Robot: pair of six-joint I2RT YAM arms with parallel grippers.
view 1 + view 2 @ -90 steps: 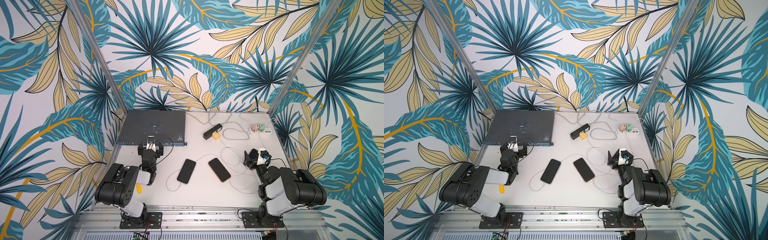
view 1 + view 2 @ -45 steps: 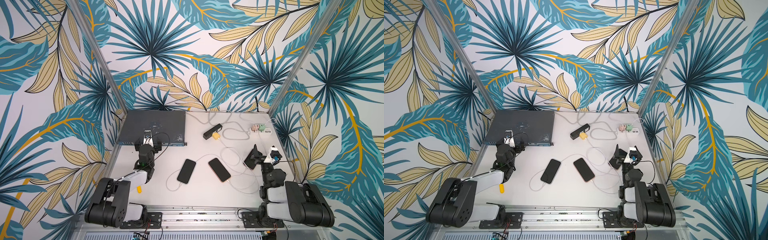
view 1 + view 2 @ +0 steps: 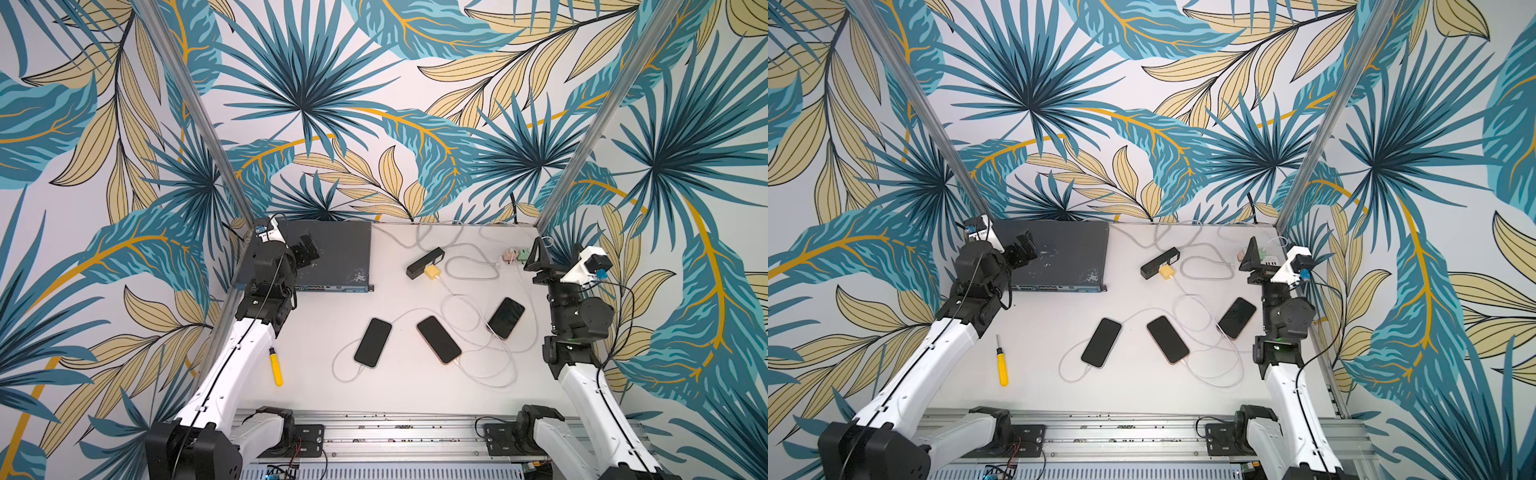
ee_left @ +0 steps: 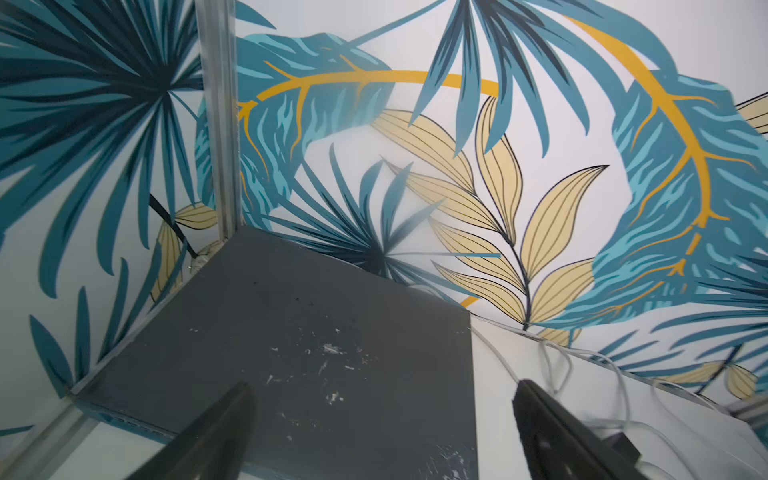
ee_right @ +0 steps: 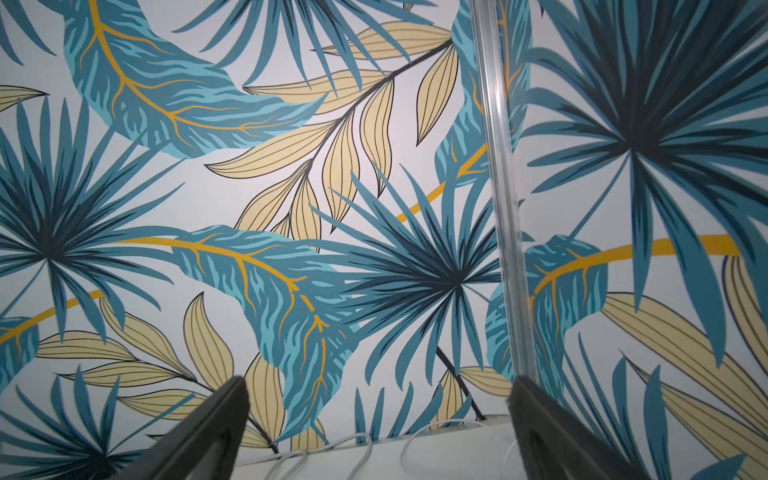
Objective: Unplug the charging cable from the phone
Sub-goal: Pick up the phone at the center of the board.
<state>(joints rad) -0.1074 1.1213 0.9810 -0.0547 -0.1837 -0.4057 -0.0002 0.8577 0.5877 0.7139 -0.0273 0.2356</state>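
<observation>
Three dark phones lie screen-up mid-table in both top views: a left phone (image 3: 372, 343), a middle phone (image 3: 439, 339) and a right phone (image 3: 505, 318). A white charging cable (image 3: 343, 370) is plugged into the near end of each, and the cables loop over the white table (image 3: 395, 399). My left gripper (image 3: 305, 249) hangs open above the dark grey box, far from the phones. The left wrist view shows its fingers (image 4: 224, 415) wide apart with nothing between them. My right gripper (image 3: 538, 257) is raised at the back right, open and empty, facing the wall in the right wrist view (image 5: 378, 386).
A dark grey network box (image 3: 332, 253) fills the back left corner. A black power strip (image 3: 424, 262) with a yellow charger (image 3: 432, 273) lies at the back middle, small pink and green adapters (image 3: 513, 254) at the back right. A yellow screwdriver (image 3: 275, 368) lies near the left arm.
Both arms have unfolded and risen from low near the front toward the back of the table. The right arm's rise has uncovered the right phone. Both grippers stayed open.
</observation>
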